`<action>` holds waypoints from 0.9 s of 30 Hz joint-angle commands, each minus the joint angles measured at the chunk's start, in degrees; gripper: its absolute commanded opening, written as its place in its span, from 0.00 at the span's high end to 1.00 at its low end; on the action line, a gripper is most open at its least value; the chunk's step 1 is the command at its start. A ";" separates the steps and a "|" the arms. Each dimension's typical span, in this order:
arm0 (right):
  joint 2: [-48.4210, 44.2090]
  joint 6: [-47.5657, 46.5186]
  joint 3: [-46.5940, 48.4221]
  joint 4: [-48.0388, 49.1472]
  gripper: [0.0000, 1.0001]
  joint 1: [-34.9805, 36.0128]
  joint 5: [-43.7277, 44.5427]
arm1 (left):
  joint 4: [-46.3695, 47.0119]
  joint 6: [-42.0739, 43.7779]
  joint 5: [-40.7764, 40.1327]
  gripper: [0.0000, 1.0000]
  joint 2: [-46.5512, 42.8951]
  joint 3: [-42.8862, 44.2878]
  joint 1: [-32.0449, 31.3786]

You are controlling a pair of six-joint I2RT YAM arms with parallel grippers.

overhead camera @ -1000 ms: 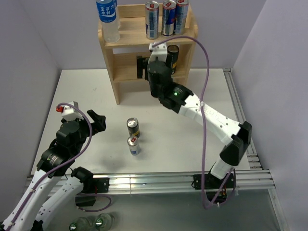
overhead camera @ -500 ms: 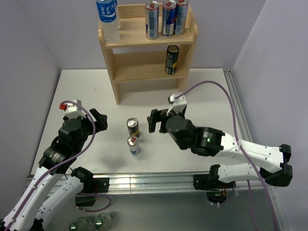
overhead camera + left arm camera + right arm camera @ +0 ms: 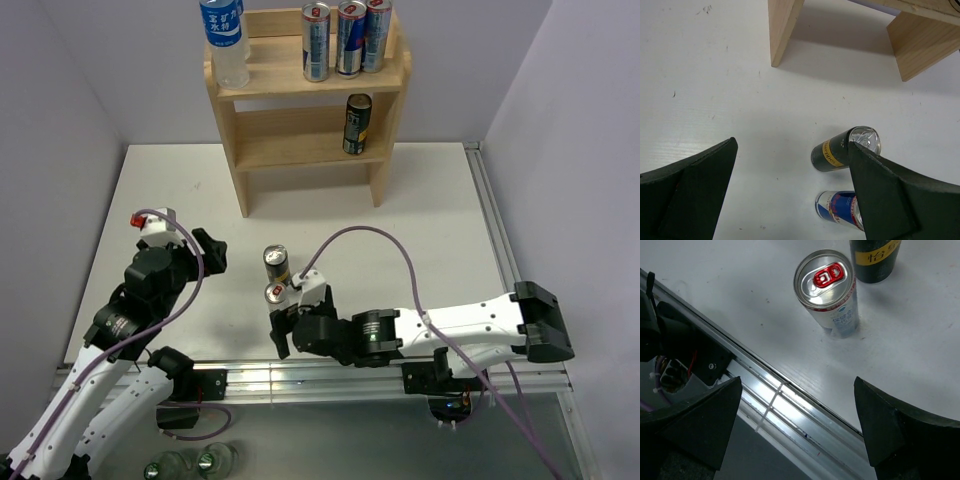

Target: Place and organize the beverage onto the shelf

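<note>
White, lightly scuffed table (image 3: 420, 220), boxed in by pale lilac walls (image 3: 60, 100). Carries an aluminium rail (image 3: 330, 375) along the edge farthest from the shelf.

Light wooden shelf (image 3: 290, 125) at the back of the table, upright on its side panels. Holds on the top tier a water bottle (image 3: 224, 40) with a blue label at the left end and three tall cans (image 3: 350, 38) close together towards the right. Holds on the lower tier one dark can (image 3: 356, 124), at the right end.

Well in front of the shelf, on the open table: a dark can with a yellow band (image 3: 845, 149) and, just beyond it from the shelf, a blue-and-silver can with a red tab (image 3: 831, 292). Both upright, close together, apart from any finger.

Left gripper (image 3: 208, 252): in front of the shelf's left side, beside the two cans, jaws spread wide, nothing between them.

Right gripper (image 3: 797, 385): low by the rail, just past the red-tab can from the shelf, jaws wide apart and empty. Trails a purple cable (image 3: 360, 235) that arches over the table between the cans and the shelf.
</note>
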 commanded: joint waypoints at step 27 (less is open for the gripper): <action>28.69 7.30 8.37 13.88 0.00 -5.83 15.63 | 2.69 2.27 2.72 0.01 -0.57 -1.41 -0.07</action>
